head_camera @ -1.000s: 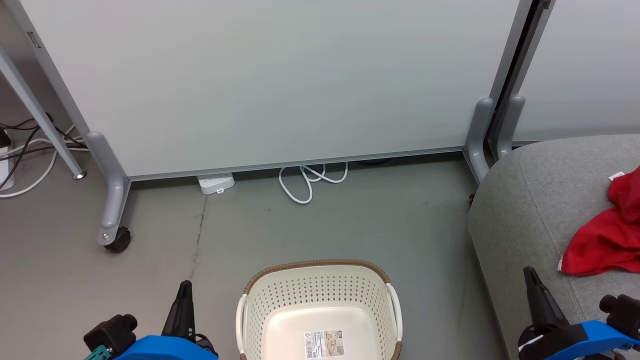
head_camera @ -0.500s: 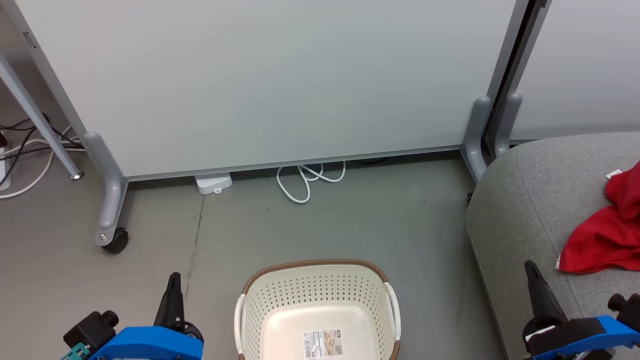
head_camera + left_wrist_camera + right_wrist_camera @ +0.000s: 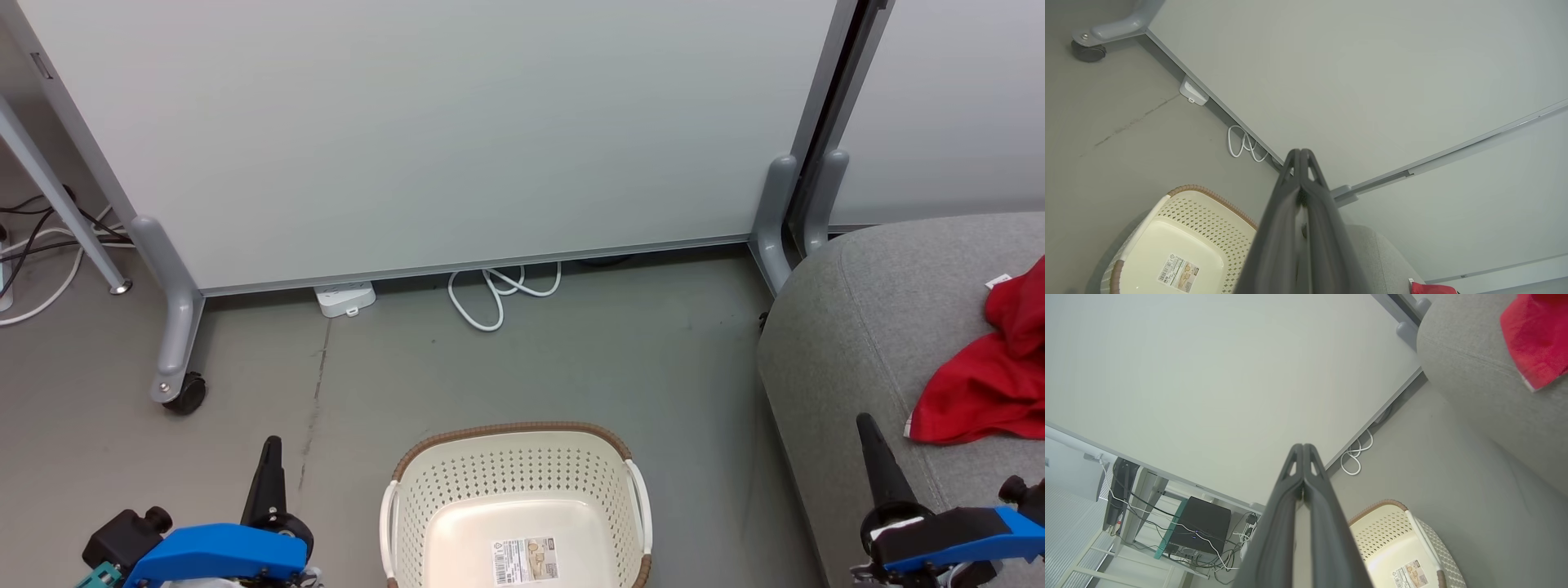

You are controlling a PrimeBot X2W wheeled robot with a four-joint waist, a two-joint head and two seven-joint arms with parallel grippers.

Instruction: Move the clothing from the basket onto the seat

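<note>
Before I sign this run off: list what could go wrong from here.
1. The clothing lies on the seat close to the shut right gripper; an arm swing could drag it off.
2. The empty basket stands between the arms; the shut left gripper might knock it.
3. Driving forward could snag the white cable.
</note>
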